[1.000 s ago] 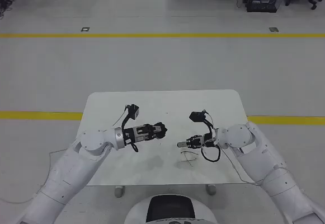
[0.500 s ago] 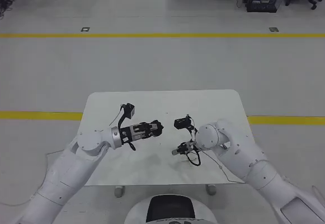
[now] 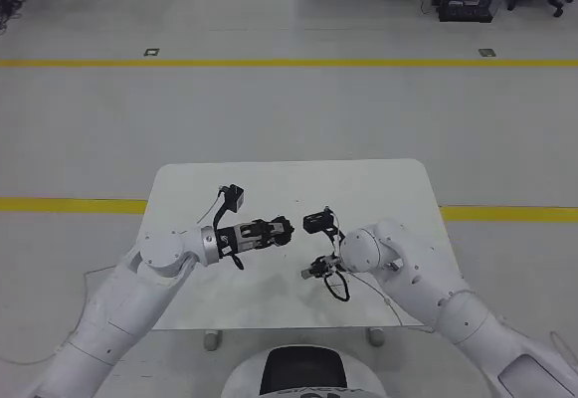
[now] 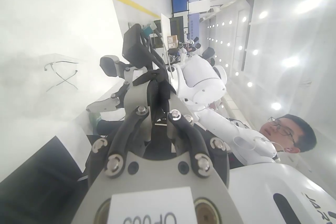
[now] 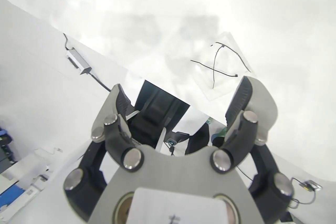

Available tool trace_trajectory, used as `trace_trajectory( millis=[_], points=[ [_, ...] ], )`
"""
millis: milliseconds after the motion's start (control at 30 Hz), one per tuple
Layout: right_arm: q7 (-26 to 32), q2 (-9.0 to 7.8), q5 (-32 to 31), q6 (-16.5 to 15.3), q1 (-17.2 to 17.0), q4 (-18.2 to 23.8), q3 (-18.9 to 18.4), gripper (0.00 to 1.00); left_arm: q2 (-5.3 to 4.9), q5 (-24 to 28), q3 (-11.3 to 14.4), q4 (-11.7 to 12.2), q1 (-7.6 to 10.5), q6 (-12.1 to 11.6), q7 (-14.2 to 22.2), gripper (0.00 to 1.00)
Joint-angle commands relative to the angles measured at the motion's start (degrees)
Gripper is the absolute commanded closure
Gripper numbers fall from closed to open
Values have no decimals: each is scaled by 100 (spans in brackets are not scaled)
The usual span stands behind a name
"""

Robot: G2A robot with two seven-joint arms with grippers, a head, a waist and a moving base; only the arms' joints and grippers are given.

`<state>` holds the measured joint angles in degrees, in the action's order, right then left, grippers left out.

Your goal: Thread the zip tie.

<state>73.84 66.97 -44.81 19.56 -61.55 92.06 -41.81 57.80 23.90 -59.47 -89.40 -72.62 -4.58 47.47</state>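
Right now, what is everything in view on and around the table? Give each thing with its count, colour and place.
zip ties: at least two, black, lying crossed on the table near the right gripper; exact count unclear
clear sheet: one, see-through, apparently flat under the zip ties
table: one, white, in front of the robot
floor lines: two, yellow, on the floor, one beyond the table, one level with it
left gripper: one, grey and black, shut, over the table's middle
right gripper: one, grey and black, open, over the table's near half
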Motion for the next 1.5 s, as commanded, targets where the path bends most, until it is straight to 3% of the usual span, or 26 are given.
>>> trace_trajectory(
  millis=[0,167,367,467,700,800,933,1133,1467],
  points=[
    [199,-7,-280,-8,-86,78,-123,0,0,0,0,0,0,0,0,100],
    [580,48,-1236,-8,-484,320,-459,0,0,0,0,0,0,0,0,100],
    [580,172,-1693,-8,-838,334,-751,0,-2,-34,-3,-34,-41,7,-120,100],
    [580,231,-1826,-8,-935,342,-894,0,-47,0,-189,-72,-141,-36,-123,100],
    [580,242,-1856,-8,-954,353,-925,0,-206,189,-816,-250,-575,-47,95,100],
    [580,242,-1856,-8,-954,353,-925,0,-242,249,-923,-366,-697,-140,305,100],
    [388,249,-1829,-81,-1012,392,-904,0,-242,249,-923,-366,-697,-140,305,100],
    [580,291,-2398,-8,-1065,492,-810,0,-242,249,-923,-366,-697,-140,305,100],
    [580,544,-2767,-8,-1096,360,-877,0,-242,249,-923,-366,-697,-140,305,100]
  ],
)
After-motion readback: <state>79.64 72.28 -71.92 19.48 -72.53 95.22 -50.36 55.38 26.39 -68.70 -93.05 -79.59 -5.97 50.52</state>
